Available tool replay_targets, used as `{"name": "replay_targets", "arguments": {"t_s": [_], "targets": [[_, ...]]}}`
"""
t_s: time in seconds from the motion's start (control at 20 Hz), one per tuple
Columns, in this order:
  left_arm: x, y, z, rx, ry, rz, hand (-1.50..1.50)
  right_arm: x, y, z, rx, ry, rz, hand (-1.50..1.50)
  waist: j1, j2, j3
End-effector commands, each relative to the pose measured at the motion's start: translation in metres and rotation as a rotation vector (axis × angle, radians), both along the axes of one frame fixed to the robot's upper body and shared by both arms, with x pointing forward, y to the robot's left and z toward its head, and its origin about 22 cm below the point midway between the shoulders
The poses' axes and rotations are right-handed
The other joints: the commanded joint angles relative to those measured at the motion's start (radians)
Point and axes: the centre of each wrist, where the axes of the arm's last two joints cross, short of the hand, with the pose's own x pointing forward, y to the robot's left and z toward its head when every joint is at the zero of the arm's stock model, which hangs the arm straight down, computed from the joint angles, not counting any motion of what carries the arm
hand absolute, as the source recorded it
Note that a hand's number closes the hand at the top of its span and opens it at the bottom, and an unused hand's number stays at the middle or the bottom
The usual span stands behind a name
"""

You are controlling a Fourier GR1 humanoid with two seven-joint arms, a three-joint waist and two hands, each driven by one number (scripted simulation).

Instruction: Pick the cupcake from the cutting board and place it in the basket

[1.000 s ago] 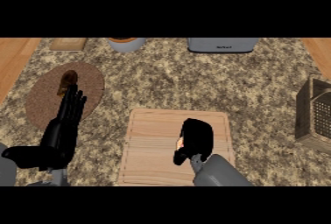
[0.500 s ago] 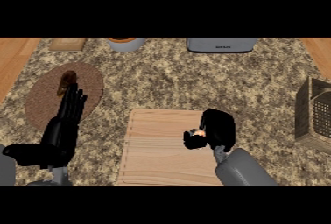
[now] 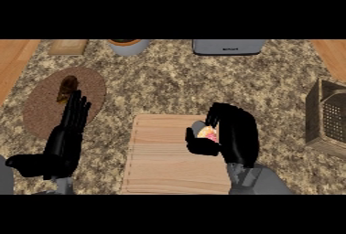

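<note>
A cupcake (image 3: 205, 133) with a grey wrapper and pink-and-yellow top is held above the right part of the light wooden cutting board (image 3: 162, 160). My right hand (image 3: 233, 132) is curled around it, thumb on its near left side and fingers over its far right side, so most of the cupcake is hidden. The brown wire basket (image 3: 330, 118) stands at the counter's right edge, well to the right of that hand. At the lower left my left hand (image 3: 64, 141) rests open, fingers pointing up.
A brown round plate (image 3: 47, 98) with a small dark pastry (image 3: 67, 87) lies at the left, partly under the left fingers. Along the back stand a grey-and-orange bowl (image 3: 128, 45), a grey appliance (image 3: 228, 46) and a small wooden block (image 3: 67, 45).
My right hand has shifted right across the board and its fingers are still around the cupcake. The left hand has not moved.
</note>
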Motion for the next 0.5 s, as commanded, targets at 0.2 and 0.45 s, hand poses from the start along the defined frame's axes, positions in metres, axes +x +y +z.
{"name": "replay_targets", "arguments": {"t_s": [0.2,0.45], "targets": [[0.009,0.003,0.002,0.011,-0.002,0.007,0.0,-0.064,-0.015,0.099,0.183,-0.25,-0.033,1.5,-0.001,0.001,0.0],[0.014,-0.011,0.002,0.018,0.009,0.009,0.0,-0.094,-0.016,0.142,0.203,-0.256,-0.091,1.5,0.006,0.002,-0.001]]}}
